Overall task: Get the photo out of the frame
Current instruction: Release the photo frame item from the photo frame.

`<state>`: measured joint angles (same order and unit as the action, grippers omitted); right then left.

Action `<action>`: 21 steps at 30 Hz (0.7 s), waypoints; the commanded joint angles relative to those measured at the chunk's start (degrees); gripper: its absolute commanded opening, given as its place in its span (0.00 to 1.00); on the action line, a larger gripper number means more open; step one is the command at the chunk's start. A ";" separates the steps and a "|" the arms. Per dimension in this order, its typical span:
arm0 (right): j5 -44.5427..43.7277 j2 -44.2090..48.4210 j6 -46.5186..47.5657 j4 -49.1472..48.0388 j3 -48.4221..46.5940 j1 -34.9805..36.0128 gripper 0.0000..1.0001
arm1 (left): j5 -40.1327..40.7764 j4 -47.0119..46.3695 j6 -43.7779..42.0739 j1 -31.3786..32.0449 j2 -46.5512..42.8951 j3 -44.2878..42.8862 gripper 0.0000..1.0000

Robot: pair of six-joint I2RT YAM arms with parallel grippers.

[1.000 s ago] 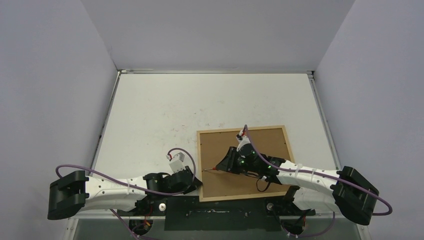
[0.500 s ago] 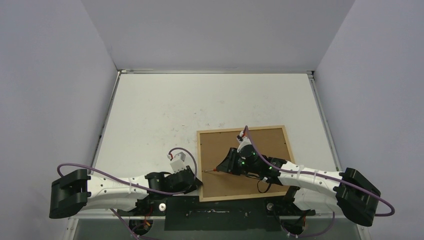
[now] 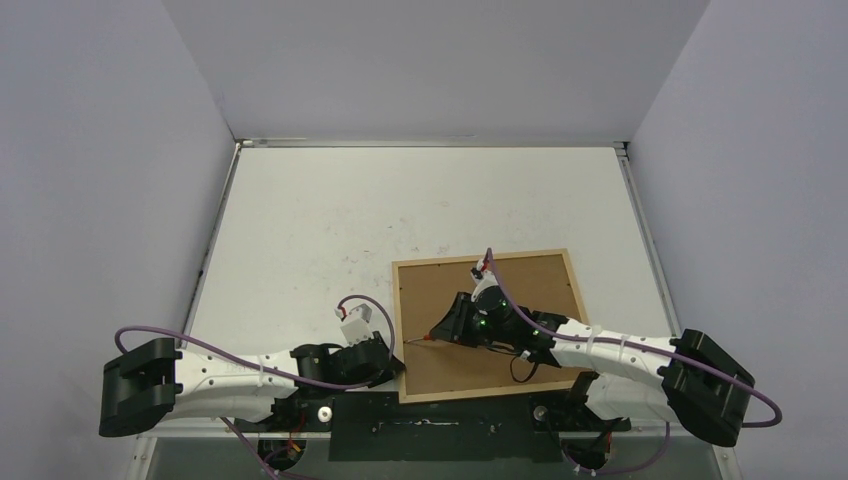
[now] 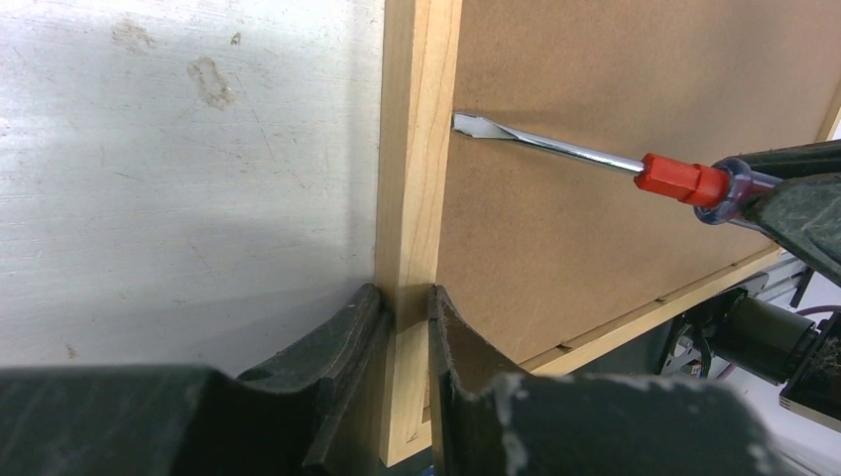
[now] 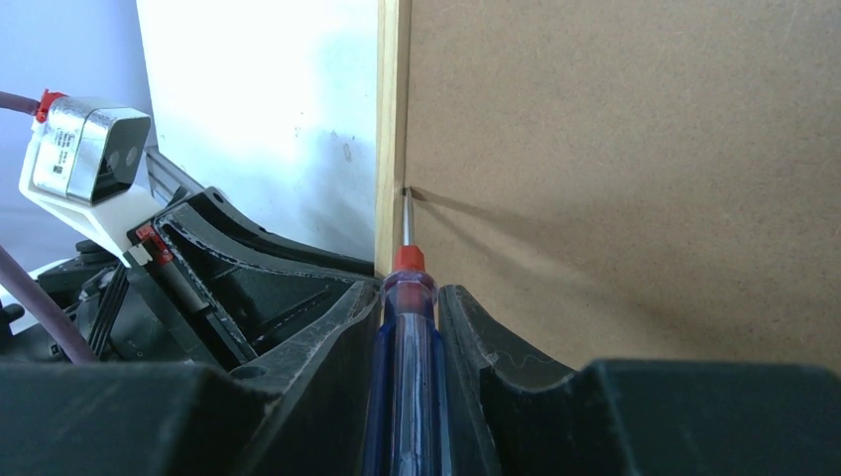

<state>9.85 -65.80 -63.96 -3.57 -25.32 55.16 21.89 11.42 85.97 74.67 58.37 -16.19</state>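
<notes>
The right tool (image 5: 409,297), pinching the red-collared blue-handled screwdriver (image 4: 585,157), is edging its blade slightly leftward into the seam between the brown fibreboard backing panel (image 5: 645,149) and the thin light wooden frame (image 4: 417,119), which is lying face-down near-right on the white worktop (image 3: 330,220) with the left tool (image 4: 405,297) clamping its rail, so prying is only starting.

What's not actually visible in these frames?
Photo: in no view; the backing panel covers the frame's whole opening.
Screwdriver tip, both wrist views: at the panel-frame seam; whether it is wedged under is too fine to tell.
Frame's near-right corner, top view: the right arm lies over it.
</notes>
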 commanded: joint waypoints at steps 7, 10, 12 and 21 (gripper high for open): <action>1.48 -2.91 0.02 -2.83 -0.78 0.16 0.00 | 0.48 10.49 -2.84 0.12 3.28 2.56 0.00; 3.20 -3.63 0.89 -3.72 -0.82 -1.02 0.00 | 0.05 10.55 -3.56 0.12 3.51 2.44 0.00; 4.11 -4.04 1.52 -4.38 -0.79 -1.92 0.00 | -0.13 10.64 -3.90 0.12 3.49 2.55 0.00; 9.92 -6.01 9.33 -1.73 -3.74 -7.19 0.00 | -1.15 11.52 -5.82 0.12 2.23 3.56 0.00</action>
<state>17.67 -70.08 -60.25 -6.63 -26.57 49.87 22.04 11.18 84.03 74.67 58.74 -16.40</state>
